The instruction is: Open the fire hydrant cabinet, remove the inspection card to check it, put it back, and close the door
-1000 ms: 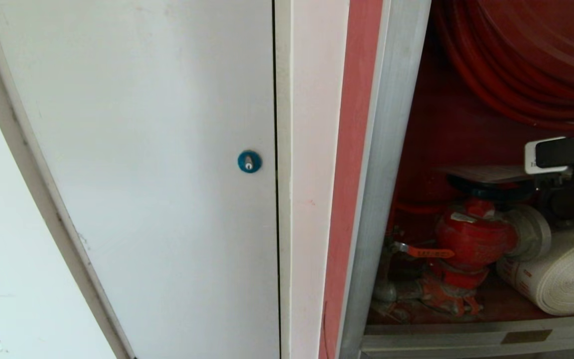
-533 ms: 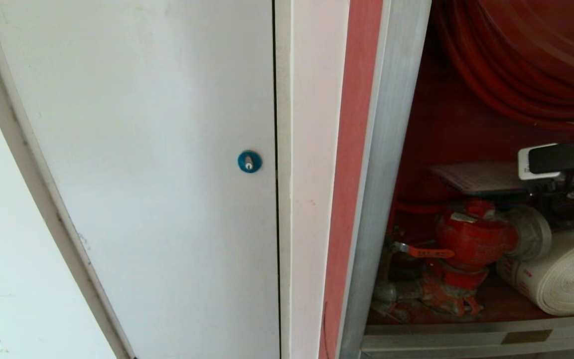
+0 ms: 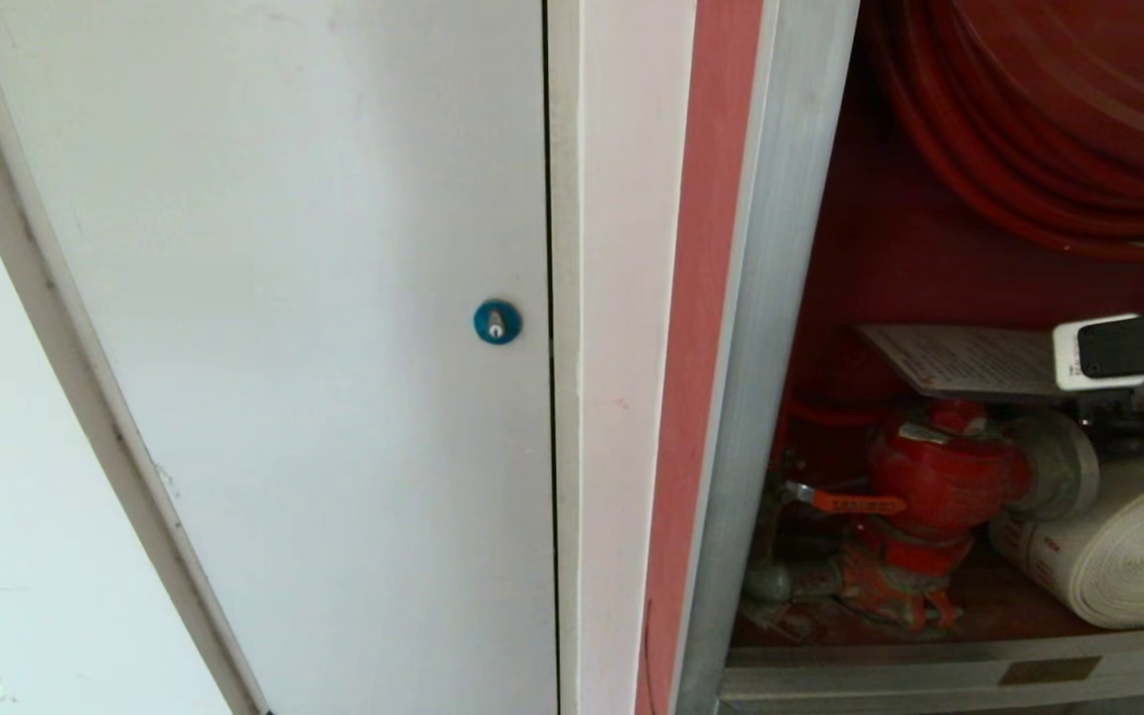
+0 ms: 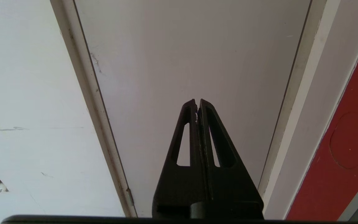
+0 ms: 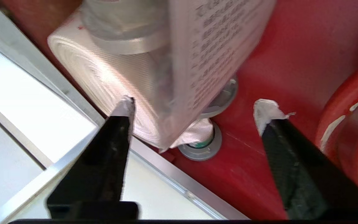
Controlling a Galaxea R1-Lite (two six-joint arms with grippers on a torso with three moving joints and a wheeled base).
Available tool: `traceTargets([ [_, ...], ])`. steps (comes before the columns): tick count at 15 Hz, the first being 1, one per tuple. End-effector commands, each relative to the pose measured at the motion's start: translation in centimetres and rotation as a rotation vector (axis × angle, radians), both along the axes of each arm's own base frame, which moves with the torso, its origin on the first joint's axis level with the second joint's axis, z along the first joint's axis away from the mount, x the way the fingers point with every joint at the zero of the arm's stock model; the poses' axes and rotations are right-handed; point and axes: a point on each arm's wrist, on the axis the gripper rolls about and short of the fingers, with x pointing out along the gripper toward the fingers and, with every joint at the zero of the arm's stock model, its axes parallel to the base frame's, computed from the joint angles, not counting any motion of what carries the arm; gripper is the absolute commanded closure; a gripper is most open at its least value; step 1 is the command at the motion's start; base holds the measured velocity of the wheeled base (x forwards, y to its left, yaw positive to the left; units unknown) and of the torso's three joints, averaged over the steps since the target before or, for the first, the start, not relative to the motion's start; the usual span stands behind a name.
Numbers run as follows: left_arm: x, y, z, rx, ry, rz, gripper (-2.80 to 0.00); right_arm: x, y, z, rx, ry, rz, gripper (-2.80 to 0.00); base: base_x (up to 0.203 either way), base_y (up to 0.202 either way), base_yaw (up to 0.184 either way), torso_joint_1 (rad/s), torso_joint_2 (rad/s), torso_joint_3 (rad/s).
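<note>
Now right gripper (image 5: pixel 194 109) jaws spread wide, gripping nothing, inside the fire hydrant cabinet (image 3: pixel 776 298); inspection card (image 3: pixel 969 359) lies flat atop the red valve (image 3: pixel 944 477), beside the rolled white hose (image 3: pixel 1118 551); left gripper (image 4: pixel 197 104) closed, facing the white door (image 3: pixel 314 328)

Brushed silver aluminium on the frame of the fire hydrant cabinet (image 3: pixel 771 328), faintly streaked; red painted metal inside, smooth with a dull sheen. Woven white cloth on the rolled hose (image 3: pixel 1118 556), ribbed in fine coils. Thin pale paper or card, possibly laminated, on the inspection card (image 3: pixel 969 359), printed in fine lines. Glossy red paint on the valve (image 3: pixel 939 477). Matt white paint, lightly scuffed, on the plain door (image 3: pixel 284 328). Black matt plastic on the right gripper (image 5: pixel 194 112) fingers, whitish tape at the tips.
</note>
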Motion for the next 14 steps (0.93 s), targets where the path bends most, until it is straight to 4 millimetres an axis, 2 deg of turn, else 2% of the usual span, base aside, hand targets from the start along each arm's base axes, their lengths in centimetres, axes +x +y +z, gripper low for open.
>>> traceTargets([
  [1,0.2,0.0,-0.6,0.000,0.024,0.000,0.00,-2.1,0.0,0.2,0.003,-0.016,0.015,-2.80,0.000,0.000,0.000,0.000,0.00,0.000],
  [7,0.2,0.0,-0.6,0.000,0.024,0.000,0.00,-8.6,0.1,-1.0,0.022,-0.047,0.069,-2.80,0.000,0.000,0.000,0.000,0.00,0.000],
  [8,0.2,0.0,-0.6,0.000,0.022,0.000,0.00,-9.8,0.1,-1.0,0.031,-0.068,0.085,0.00,0.000,0.000,0.000,0.000,0.00,0.000],
  [11,0.2,0.0,-0.6,0.000,0.024,0.000,0.00,-13.3,0.1,-1.0,0.049,-0.105,0.109,0.00,0.000,0.000,0.000,0.000,0.00,0.000],
  [14,0.2,0.0,-0.6,0.000,0.024,0.000,0.00,-14.2,0.3,-1.1,0.288,-0.170,0.082,0.00,0.000,0.000,0.000,0.000,0.00,0.000],
])
